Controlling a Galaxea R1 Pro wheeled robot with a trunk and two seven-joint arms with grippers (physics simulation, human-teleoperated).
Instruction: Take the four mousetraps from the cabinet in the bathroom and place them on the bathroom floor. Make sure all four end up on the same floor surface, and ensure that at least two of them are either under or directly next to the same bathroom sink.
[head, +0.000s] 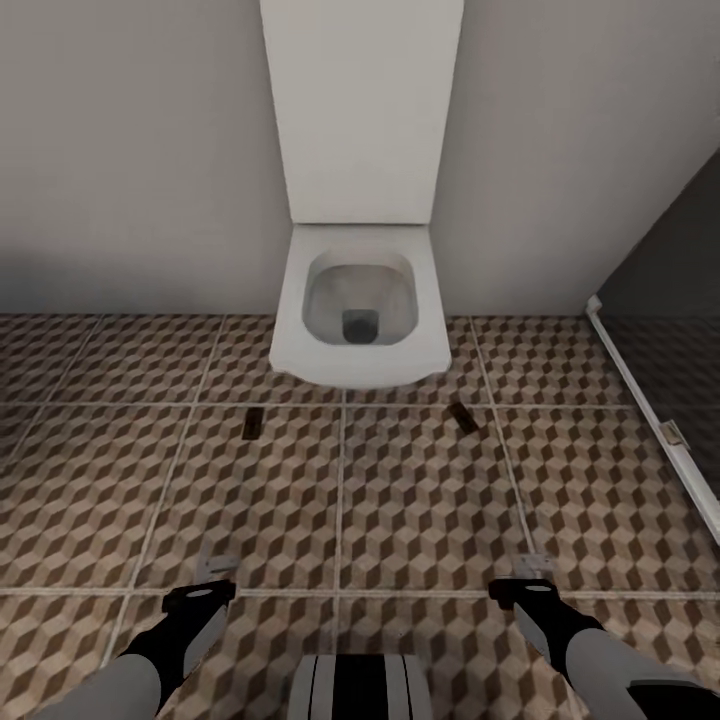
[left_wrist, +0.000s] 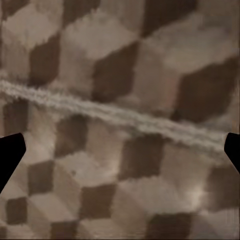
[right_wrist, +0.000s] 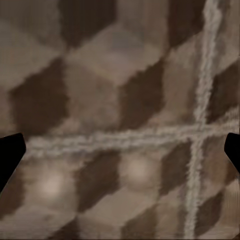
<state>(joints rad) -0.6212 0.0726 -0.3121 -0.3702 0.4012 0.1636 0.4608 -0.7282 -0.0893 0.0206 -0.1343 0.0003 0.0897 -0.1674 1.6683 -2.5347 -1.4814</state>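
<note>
1. On the bathroom floor (head: 420, 500), just in front of the white toilet (head: 360, 300), lie two mousetraps: one (head: 252, 423) near the bowl's left front corner, the other (head: 463, 417) near its right front corner, turned slightly askew. Both lie flat on the cube-patterned tiles, well apart from each other.

2. No sink or cabinet is visible; a dark glass panel with a pale frame (head: 650, 400) stands at the right.

3. Low over the tiles nearer the robot, the left tool (head: 215, 570) and right tool (head: 533, 568) both point down at the floor. In each wrist view the dark fingertips (left_wrist: 10, 155) (right_wrist: 10, 157) sit at opposite edges with only tile and grout between them, so both are released and carry nothing.

4. Handling, as a judgement: each trap looks small, thin, stiff and light, so weight should be no concern. The difficulty is its flatness, since there is little edge to catch against the tile.

5. A sensible hold would be across the narrow width, fingers straddling the long sides near the middle, with the tool turned to match each trap's angle.

6. Being light, a trap could skid on smooth tile if nudged by one finger first.
</note>
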